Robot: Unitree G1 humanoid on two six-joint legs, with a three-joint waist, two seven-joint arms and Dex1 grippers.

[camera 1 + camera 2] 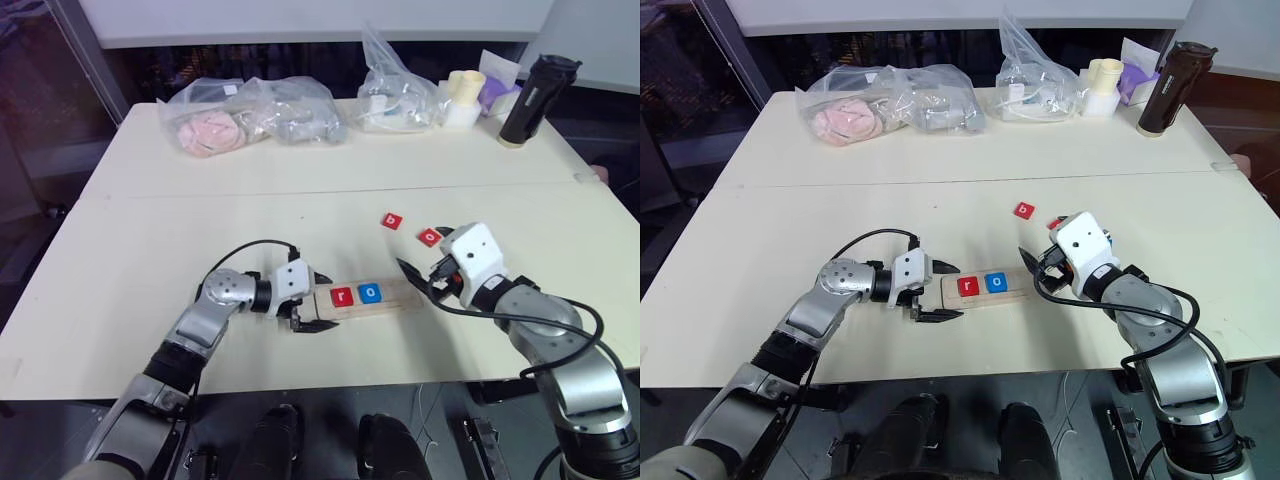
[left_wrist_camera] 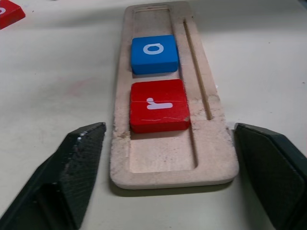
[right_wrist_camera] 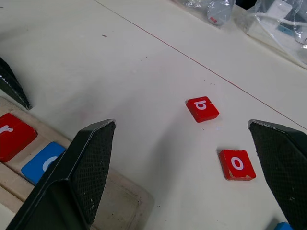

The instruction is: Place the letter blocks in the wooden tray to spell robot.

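Our left gripper gapes wide, empty, straddling the wooden tray end; our right gripper is spread wide and empty too. We could nudge the tray and unseat the red r and blue o.

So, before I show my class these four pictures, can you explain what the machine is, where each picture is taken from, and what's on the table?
It is a humanoid robot with two arms, each ending in two black fingers. Two pictures look down from its head; the other two come from cameras on each wrist. On the table lies a wooden tray holding a red r block and a blue o block. A red b block and a red o block lie loose nearby. The left gripper stands open at the tray's end; the right gripper is open too. Neither holds anything. Bags and a dark bottle sit at the far edge.
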